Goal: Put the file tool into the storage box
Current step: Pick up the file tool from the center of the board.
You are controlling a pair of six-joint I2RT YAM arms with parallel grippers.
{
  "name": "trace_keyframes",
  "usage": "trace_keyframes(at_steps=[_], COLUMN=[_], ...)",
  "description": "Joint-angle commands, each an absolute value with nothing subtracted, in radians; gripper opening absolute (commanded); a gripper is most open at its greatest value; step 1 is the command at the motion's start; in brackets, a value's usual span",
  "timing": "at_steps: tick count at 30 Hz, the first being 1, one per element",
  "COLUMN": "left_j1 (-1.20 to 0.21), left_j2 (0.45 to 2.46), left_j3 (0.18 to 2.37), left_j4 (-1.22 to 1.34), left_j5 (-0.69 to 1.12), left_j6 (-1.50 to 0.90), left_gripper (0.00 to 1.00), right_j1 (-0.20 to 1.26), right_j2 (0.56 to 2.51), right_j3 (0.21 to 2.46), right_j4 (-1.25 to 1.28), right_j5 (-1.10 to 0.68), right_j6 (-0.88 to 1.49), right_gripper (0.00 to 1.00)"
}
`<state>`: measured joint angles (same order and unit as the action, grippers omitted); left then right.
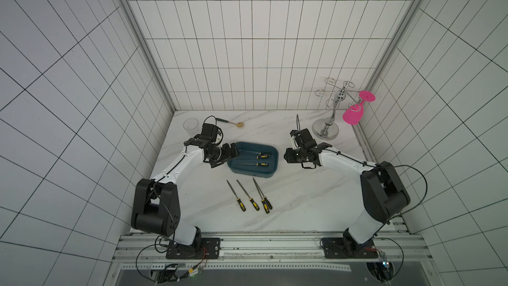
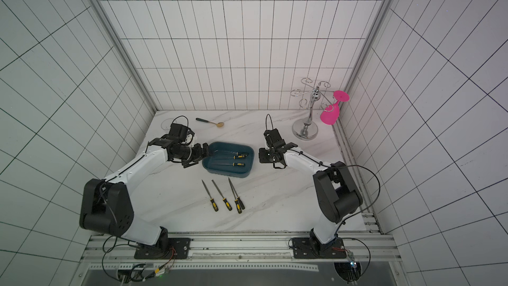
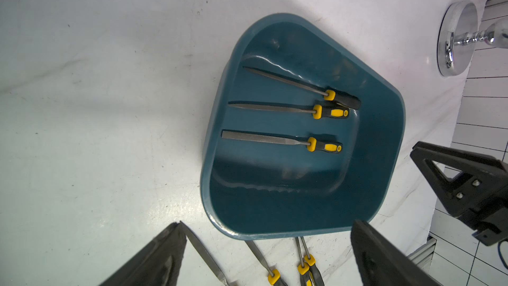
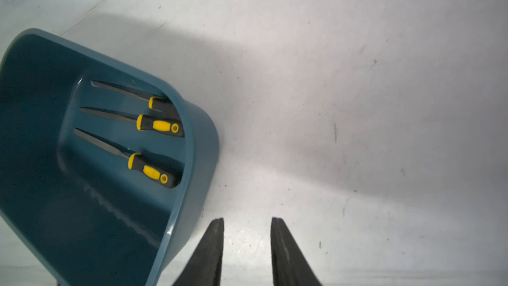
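Overhead pair, wrist views share storage box (image 3: 275, 215)

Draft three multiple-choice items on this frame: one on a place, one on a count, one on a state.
1. Where does the spoon lie?
A) in the storage box
B) in the clear cup
C) on the table, near that cup

2. How many files lie in the storage box?
A) one
B) three
C) five

3. How is the left hand?
A) open and empty
B) shut on a file
C) shut on the box rim

Answers:
1 C: in both top views it rests flat on the table at the far edge.
2 B: both wrist views show three, side by side.
3 A: the left wrist view shows its fingers wide apart, gripping nothing.
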<state>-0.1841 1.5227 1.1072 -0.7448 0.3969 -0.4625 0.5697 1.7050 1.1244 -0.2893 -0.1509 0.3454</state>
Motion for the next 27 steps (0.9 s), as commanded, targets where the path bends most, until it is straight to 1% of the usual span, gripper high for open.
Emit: trace_keyframes(at_steps=[1, 4, 7, 9, 11, 17, 21, 24, 27], left_j1=[-0.191, -0.192, -0.192, -0.192, -0.192, -0.193, -0.199, -0.255, -0.355], left_j2=[1.5, 1.497, 1.493, 1.491, 1.496, 1.584, 1.627, 1.626, 1.64], left_j3=[1.127, 1.126, 1.13, 1.13, 1.124, 1.179, 1.199, 1.191, 1.216], left_j4=[-0.739, -0.738, -0.75, -0.755, -0.768, -0.823, -0.838, -0.787, -0.74], left_j5=[0.412, 0.411, 0.34, 0.285, 0.277, 0.217, 0.217, 0.212, 0.128], left_j6=[-0.451, -0.449, -0.444, -0.446, -0.436, -0.431, -0.457, -0.531, -0.561], left_gripper=[0.98, 0.98, 0.98, 0.98, 0.98, 0.98, 0.98, 0.98, 0.98], right_j1=[0.535, 0.517, 0.524, 0.543, 0.579, 0.712, 0.761, 0.787, 0.8], right_j2=[1.735, 1.737, 1.67, 1.598, 1.505, 1.226, 1.097, 1.028, 0.967], right_j3=[1.219, 1.262, 1.23, 1.17, 1.09, 0.857, 0.745, 0.662, 0.605], right_j4=[-0.344, -0.381, -0.365, -0.339, -0.315, -0.31, -0.307, -0.285, -0.28], right_j5=[-0.166, -0.195, -0.235, -0.242, -0.224, -0.152, -0.178, -0.204, -0.202], right_j6=[0.275, 0.261, 0.293, 0.319, 0.325, 0.266, 0.24, 0.233, 0.269], right_gripper=[0.32, 0.32, 0.33, 0.35, 0.36, 0.39, 0.39, 0.39, 0.39])
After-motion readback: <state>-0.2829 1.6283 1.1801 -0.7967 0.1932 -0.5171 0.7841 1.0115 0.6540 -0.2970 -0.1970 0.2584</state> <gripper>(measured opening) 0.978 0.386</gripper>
